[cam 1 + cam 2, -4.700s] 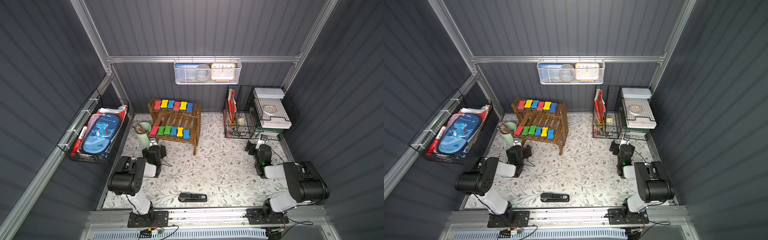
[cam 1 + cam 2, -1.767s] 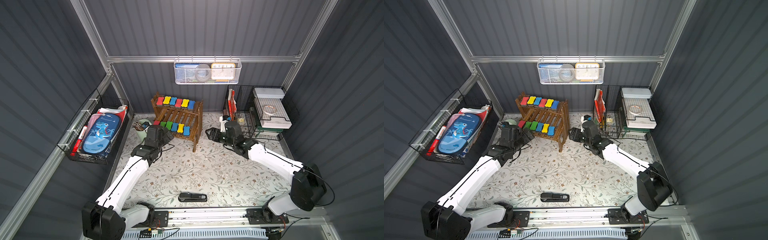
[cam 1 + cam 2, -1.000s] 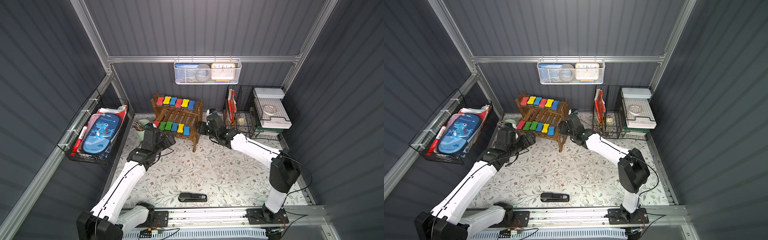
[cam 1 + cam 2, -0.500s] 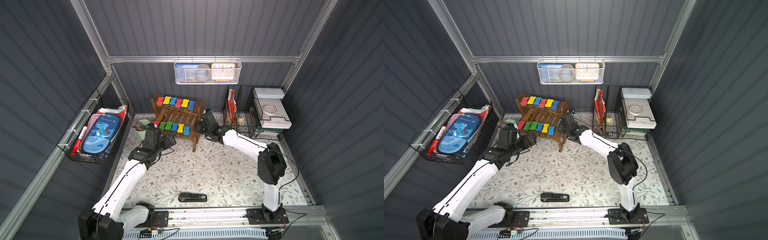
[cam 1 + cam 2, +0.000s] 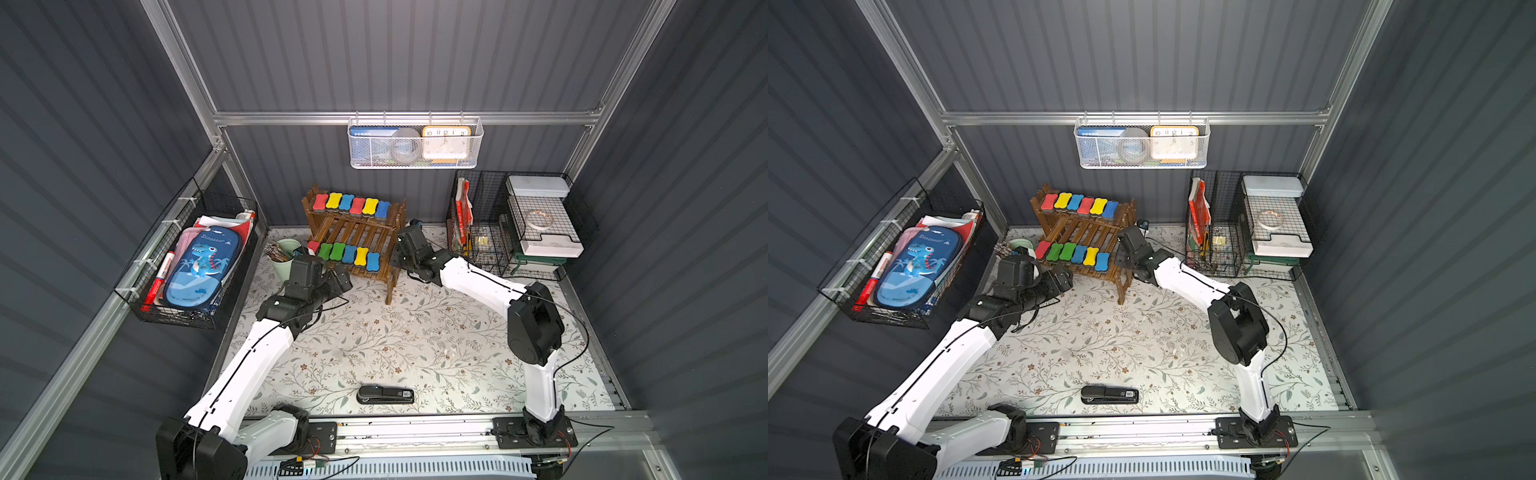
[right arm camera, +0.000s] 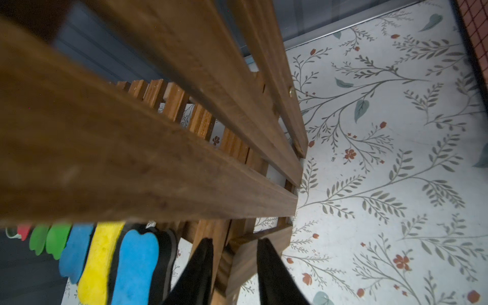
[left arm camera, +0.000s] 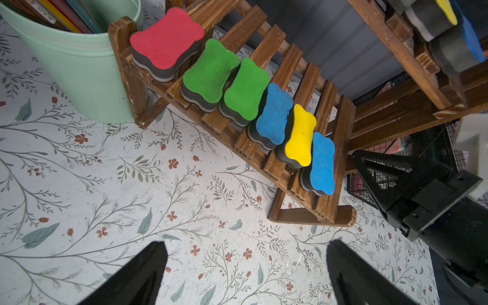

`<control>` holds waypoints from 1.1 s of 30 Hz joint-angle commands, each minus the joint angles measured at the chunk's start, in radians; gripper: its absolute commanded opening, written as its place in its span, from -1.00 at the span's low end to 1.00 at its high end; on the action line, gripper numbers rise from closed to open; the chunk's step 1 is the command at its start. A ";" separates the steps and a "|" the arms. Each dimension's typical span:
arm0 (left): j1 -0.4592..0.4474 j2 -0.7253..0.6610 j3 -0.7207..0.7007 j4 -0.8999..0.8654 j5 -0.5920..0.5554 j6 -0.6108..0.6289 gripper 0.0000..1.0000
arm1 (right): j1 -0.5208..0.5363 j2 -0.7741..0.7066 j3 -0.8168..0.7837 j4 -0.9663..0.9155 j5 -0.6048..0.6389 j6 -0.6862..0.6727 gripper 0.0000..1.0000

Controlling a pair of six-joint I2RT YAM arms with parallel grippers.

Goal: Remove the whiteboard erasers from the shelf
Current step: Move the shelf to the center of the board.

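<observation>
The shelf is a dark brown two-tier slat rack at the back of the mat. Several whiteboard erasers line its upper tier and several more its lower tier. In the left wrist view the lower row runs from a red eraser to a blue eraser. My left gripper hangs open over the mat just in front of that row, holding nothing. My right gripper is at the shelf's right end, its fingers clamped either side of the wooden end post.
A mint cup of pencils stands against the shelf's left end. A black stapler lies near the front edge. A black wire-grid organizer stands at the back right, a white mesh basket hangs on the rear wall, and a wire basket with a pencil case on the left wall.
My right gripper has slid in against the shelf's right end and its fingers have narrowed around the end post. The left arm has risen and moved across and stays open.
</observation>
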State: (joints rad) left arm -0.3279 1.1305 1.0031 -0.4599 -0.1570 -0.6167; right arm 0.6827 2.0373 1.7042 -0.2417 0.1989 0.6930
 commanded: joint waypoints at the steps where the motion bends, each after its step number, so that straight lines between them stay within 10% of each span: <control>1: -0.003 0.000 0.008 -0.028 0.000 0.024 0.98 | -0.002 0.017 0.039 -0.037 0.025 0.008 -0.42; 33: -0.003 0.013 0.058 -0.051 0.035 0.034 0.99 | -0.057 -0.226 -0.200 -0.091 0.138 -0.042 -1.00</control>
State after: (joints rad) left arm -0.3279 1.1362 1.0260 -0.4957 -0.1455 -0.6125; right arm 0.6502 1.8690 1.5356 -0.3241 0.3222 0.6510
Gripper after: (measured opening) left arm 0.992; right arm 0.131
